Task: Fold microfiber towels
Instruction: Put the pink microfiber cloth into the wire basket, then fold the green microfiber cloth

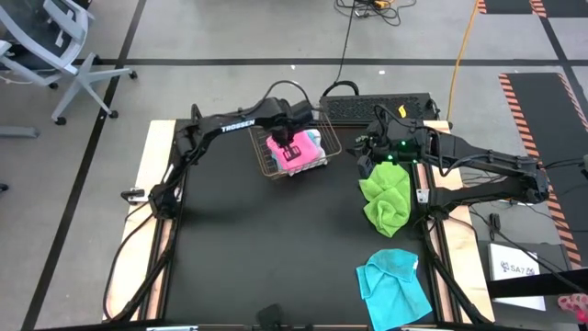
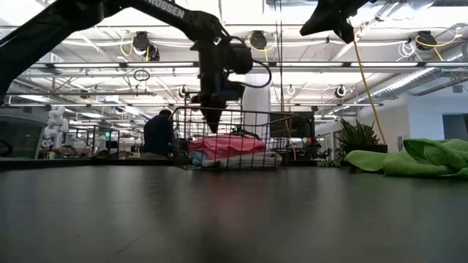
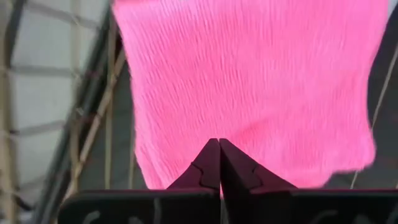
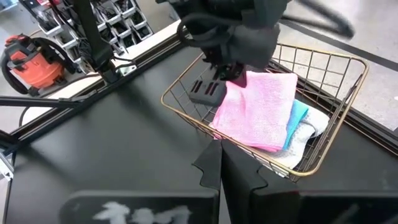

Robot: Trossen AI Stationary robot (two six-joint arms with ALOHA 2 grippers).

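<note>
We note the left hand (image 1: 291, 147), pinched empty, poised over the folded pink microfiber towel (image 1: 296, 150) stacked in the copper wire basket (image 1: 262, 158), likely just stowed.

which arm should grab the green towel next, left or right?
Right. The right gripper sits just behind the lime green towel on the table's right side. The left gripper is over the wire basket, shut above the folded pink towel, farther from the green one.

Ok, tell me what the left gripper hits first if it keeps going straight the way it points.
Most likely the folded pink towel in the wire basket: the left gripper, fingers shut, points straight down at it. How much gap remains is unclear.
</note>
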